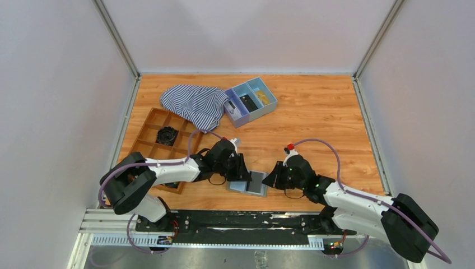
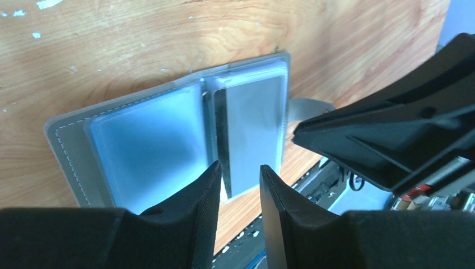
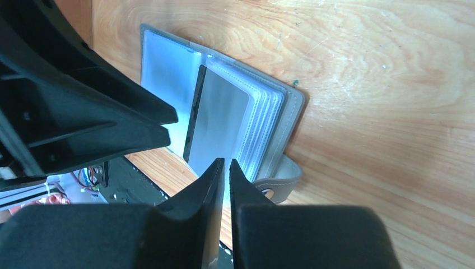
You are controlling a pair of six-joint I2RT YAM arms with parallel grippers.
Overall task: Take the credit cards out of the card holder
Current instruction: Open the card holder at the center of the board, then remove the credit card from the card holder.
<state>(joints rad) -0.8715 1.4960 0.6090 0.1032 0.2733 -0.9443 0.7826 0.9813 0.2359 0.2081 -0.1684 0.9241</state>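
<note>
One open card holder [image 1: 256, 182] at table [image 1: 313, 120] edge, left hand [image 1: 244, 171], right hand [image 1: 269, 178]

Top external view: fixed high behind the arm bases, looking down and forward over the whole wooden table [image 1: 313, 112] to the back wall, far enough off that the card holder [image 1: 249, 183] shows small at the near edge. Left wrist view sits just behind the left gripper [image 2: 238, 168], right wrist view behind the right gripper [image 3: 227, 163]. Each looks along its own fingers, very close on the open holder from opposite sides, and catches the other gripper at its frame edge. All three share the holder and the wood around it.
</note>
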